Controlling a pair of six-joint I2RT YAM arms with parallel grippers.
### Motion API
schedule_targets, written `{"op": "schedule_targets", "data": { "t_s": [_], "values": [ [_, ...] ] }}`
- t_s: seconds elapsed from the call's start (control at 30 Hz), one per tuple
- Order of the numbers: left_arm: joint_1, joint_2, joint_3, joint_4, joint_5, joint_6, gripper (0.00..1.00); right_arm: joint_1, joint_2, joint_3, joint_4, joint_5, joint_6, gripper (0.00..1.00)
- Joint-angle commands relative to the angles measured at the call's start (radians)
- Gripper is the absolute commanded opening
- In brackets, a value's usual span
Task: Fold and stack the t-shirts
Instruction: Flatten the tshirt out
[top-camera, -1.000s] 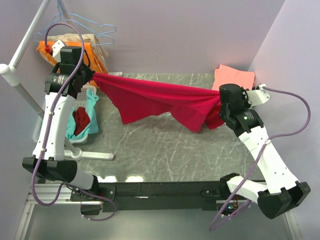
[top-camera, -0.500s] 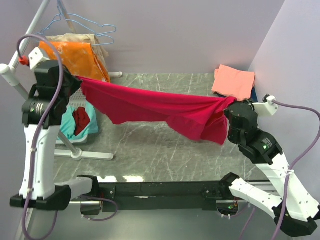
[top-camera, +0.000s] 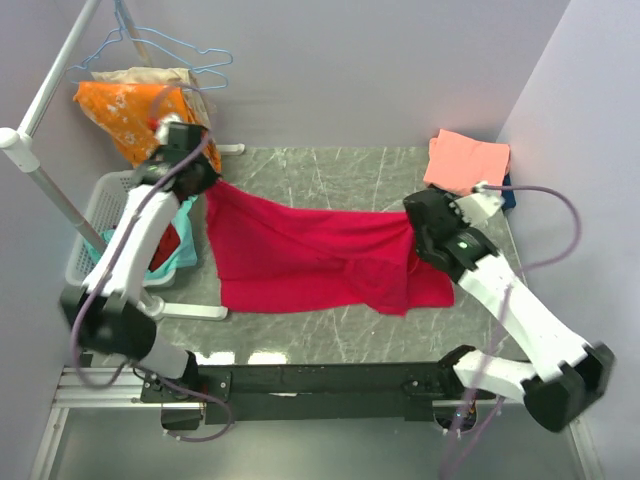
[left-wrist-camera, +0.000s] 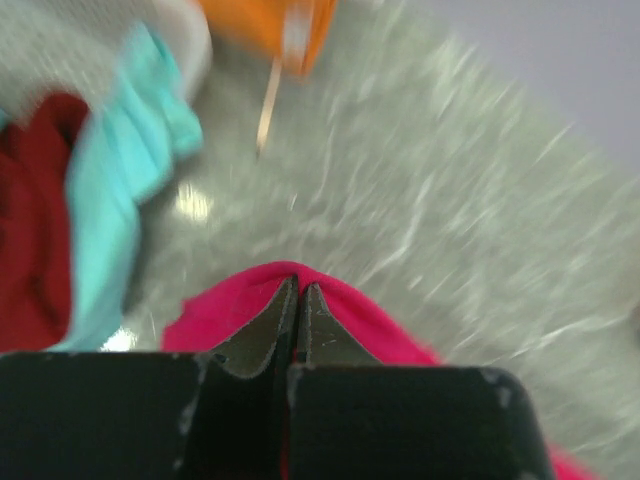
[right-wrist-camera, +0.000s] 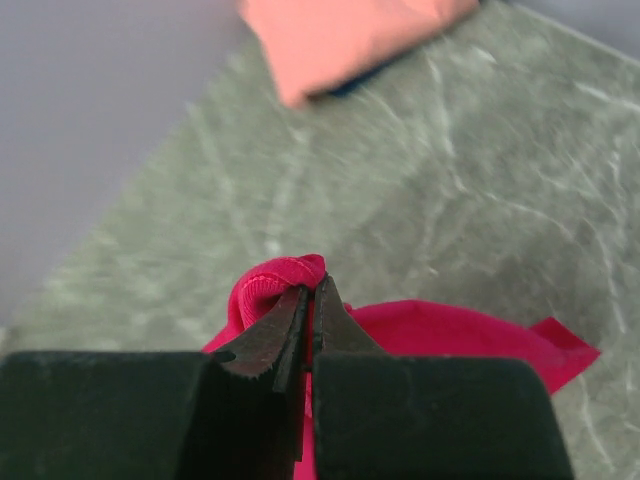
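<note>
The crimson-red t-shirt (top-camera: 300, 255) is held up over the middle of the grey marble table (top-camera: 320, 320), rumpled at its right side. My left gripper (top-camera: 208, 183) is shut on its far left corner, which shows in the left wrist view (left-wrist-camera: 250, 300). My right gripper (top-camera: 415, 222) is shut on its far right corner, which shows as a bunched hem in the right wrist view (right-wrist-camera: 275, 280). A folded salmon-pink t-shirt (top-camera: 466, 160) lies at the back right corner, also in the right wrist view (right-wrist-camera: 340, 35), on top of a dark blue one (top-camera: 508, 193).
A white laundry basket (top-camera: 85, 240) at the left holds a teal cloth (top-camera: 185, 240) and a dark red one (top-camera: 165, 240). An orange white-blotched cloth (top-camera: 130, 115) hangs on a rack with blue hangers (top-camera: 180, 50) at the back left. The rack's white base (top-camera: 190, 312) lies on the table.
Both grippers came down and inward with the red t-shirt. It hung stretched in the air between them; now it still hangs from them above the table.
</note>
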Motion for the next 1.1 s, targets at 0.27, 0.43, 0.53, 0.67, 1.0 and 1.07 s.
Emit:
{"op": "schedule_targets", "data": {
  "t_s": [0.27, 0.43, 0.53, 0.67, 1.0, 1.07],
  "values": [
    [-0.037, 0.376, 0.126, 0.1, -0.03, -0.003, 0.01, -0.228, 0.32, -0.036, 0.32, -0.152, -0.131, 0.0],
    [-0.037, 0.5, 0.317, 0.077, -0.07, -0.013, 0.01, -0.295, 0.426, 0.059, 0.402, -0.165, -0.186, 0.0],
    [-0.037, 0.551, 0.403, 0.077, -0.061, -0.006, 0.01, -0.326, 0.473, 0.105, 0.429, -0.159, -0.212, 0.0],
    [-0.037, 0.637, 0.476, 0.055, -0.033, 0.002, 0.01, -0.366, 0.572, 0.195, 0.366, -0.201, -0.209, 0.0],
    [-0.037, 0.789, 0.525, 0.046, 0.045, 0.031, 0.01, -0.374, 0.591, 0.272, 0.41, -0.28, -0.416, 0.72],
    [-0.037, 0.803, 0.523, 0.052, 0.051, 0.036, 0.01, -0.374, 0.561, 0.268, 0.438, -0.366, -0.487, 0.72]
  ]
}}
